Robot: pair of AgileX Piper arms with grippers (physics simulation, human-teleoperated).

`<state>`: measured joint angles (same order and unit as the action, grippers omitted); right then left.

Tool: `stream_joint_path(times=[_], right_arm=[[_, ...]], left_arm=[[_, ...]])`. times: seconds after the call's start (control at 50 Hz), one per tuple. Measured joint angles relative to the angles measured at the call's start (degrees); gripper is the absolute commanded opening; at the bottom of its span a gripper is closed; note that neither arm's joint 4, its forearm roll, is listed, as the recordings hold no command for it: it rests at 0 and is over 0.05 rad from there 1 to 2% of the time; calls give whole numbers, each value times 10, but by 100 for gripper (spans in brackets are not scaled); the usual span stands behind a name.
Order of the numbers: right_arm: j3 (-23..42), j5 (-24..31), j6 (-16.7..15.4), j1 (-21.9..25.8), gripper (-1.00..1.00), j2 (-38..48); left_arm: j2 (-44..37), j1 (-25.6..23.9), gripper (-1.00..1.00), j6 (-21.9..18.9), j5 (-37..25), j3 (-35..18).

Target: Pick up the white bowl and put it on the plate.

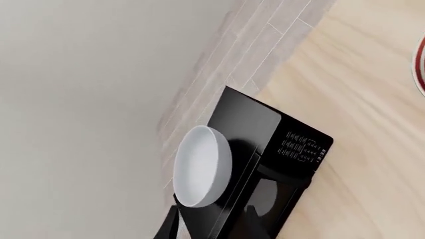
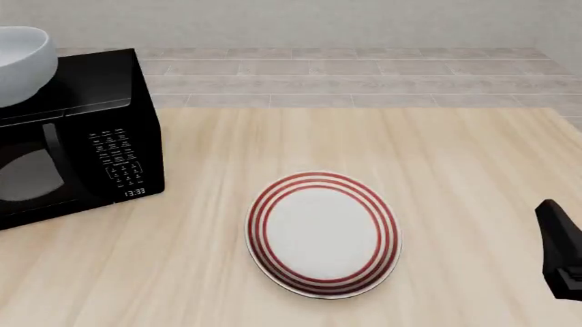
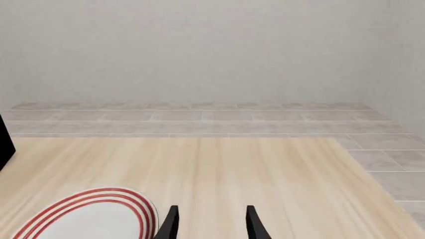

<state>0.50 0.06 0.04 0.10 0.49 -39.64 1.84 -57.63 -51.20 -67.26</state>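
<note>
On the far left of the wooden surface (image 2: pixel 454 157) sits a black microwave (image 2: pixel 82 136), door shut, keypad facing the arms' side. White bowl (image 2: pixel 20 65) is up at the microwave's top, over its left part, tilted, cut off by the front view's edge. Left wrist view shows the bowl (image 1: pixel 201 167) edge-on in front of the microwave (image 1: pixel 265 144), with dark tips of the left tool (image 1: pixel 212 224) at its lower rim; the left tool is empty, fingers parted. The bowl rests on the microwave top.

Plate (image 2: pixel 324 234), white with three red rings, lies flat mid-surface, well right of the microwave, nothing on it. Sliver of it also at the left wrist view's edge (image 1: pixel 419 64).

Right arm (image 2: pixel 562 248) is low at the right edge, well apart from the plate. Right tool (image 3: pixel 211 224) has its two fingers parted, nothing between them, plate (image 3: pixel 93 216) just beside it.

Tiled floor (image 2: pixel 364 75) and pale wall (image 3: pixel 199 50) behind.
</note>
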Motion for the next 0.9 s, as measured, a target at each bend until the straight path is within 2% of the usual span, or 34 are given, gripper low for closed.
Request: stream_joint_path(times=[0.48, 0.9], right_arm=[[0, 0, 0, 0, 100, 0], [0, 0, 0, 0, 100, 0]], left_arm=[[-81, 62, 100, -26, 84, 5], [-122, 80, 100, -34, 151, 35]])
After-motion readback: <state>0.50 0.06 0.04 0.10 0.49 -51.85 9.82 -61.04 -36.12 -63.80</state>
